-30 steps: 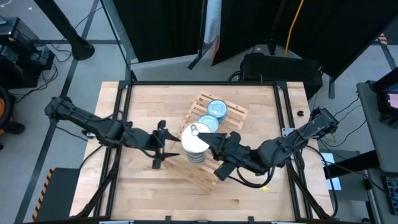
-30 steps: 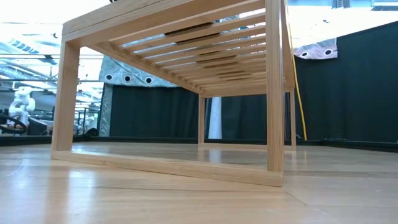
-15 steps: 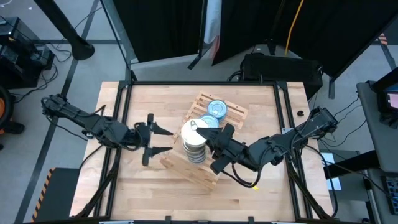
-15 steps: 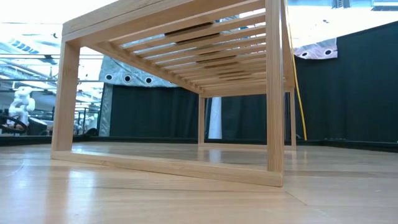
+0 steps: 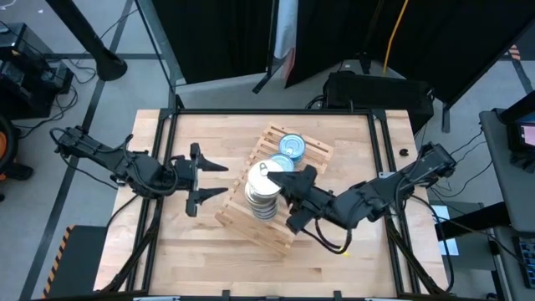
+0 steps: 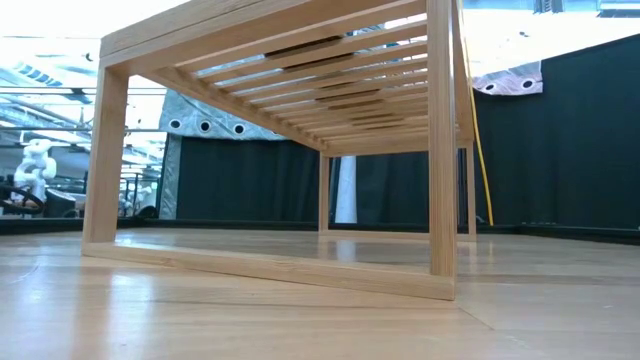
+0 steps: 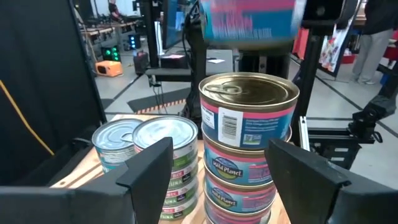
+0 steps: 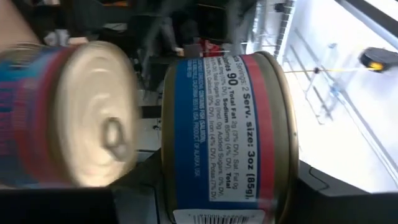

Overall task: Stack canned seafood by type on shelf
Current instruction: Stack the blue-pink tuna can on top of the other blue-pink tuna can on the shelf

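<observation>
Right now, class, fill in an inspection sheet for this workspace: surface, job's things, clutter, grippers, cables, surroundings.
Surface: wooden table, bare around the rack.
Job's things: slatted rack lying askew on the table; tall stack of pull-tab tins on it, blue-top tins beside the stack.
Clutter: nothing seen.
Grippers: left gripper open and empty, apart from the stack on its left; right gripper at the stack's right side, holding a tin.
Cables: black cables loop from the right arm; a yellow cable hangs beyond the table.
Surroundings: black curtains; equipment on the floor at both sides.
</observation>
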`<state>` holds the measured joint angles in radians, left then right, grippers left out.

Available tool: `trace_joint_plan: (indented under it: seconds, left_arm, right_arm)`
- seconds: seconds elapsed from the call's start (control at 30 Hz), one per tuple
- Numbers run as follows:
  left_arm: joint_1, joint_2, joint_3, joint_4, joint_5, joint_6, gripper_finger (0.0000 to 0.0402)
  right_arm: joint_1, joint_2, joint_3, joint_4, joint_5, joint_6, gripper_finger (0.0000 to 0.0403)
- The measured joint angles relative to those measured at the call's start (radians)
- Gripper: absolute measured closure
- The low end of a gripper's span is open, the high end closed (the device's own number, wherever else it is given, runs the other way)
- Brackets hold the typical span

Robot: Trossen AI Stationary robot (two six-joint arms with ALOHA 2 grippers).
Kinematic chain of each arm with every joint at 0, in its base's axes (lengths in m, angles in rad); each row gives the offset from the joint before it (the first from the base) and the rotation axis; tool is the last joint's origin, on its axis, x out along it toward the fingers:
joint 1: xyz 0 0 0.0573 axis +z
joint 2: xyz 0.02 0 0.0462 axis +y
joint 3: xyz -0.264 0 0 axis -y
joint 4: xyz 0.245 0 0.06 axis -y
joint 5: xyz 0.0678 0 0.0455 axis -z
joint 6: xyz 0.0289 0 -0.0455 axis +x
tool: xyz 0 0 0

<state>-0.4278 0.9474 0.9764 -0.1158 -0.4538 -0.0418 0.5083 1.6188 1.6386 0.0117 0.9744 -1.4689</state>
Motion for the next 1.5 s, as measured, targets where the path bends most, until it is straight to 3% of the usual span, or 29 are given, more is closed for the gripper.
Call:
trace_joint_plan:
  seconds: [0.27,0.7,1.23,1.5]
  left_arm:
    - [0.000,0.000,0.000,0.004,-0.001,-0.002,0.0142]
    - [0.000,0.000,0.000,0.013,-0.001,-0.003,0.0142]
    - [-0.023,0.039,0.000,0.242,0.133,0.097,0.0142]
    - [-0.063,0.135,0.034,0.386,0.076,0.281,0.0142]
  right_arm:
    - [-0.002,0.002,0.000,-0.152,-0.013,0.125,0.0218]
    - [0.000,0.002,0.000,-0.156,-0.081,0.178,0.0165]
    - [-0.022,0.002,0.000,-0.158,-0.086,0.160,0.0154]
    - [-0.037,0.002,0.000,-0.157,-0.086,0.140,0.0154]
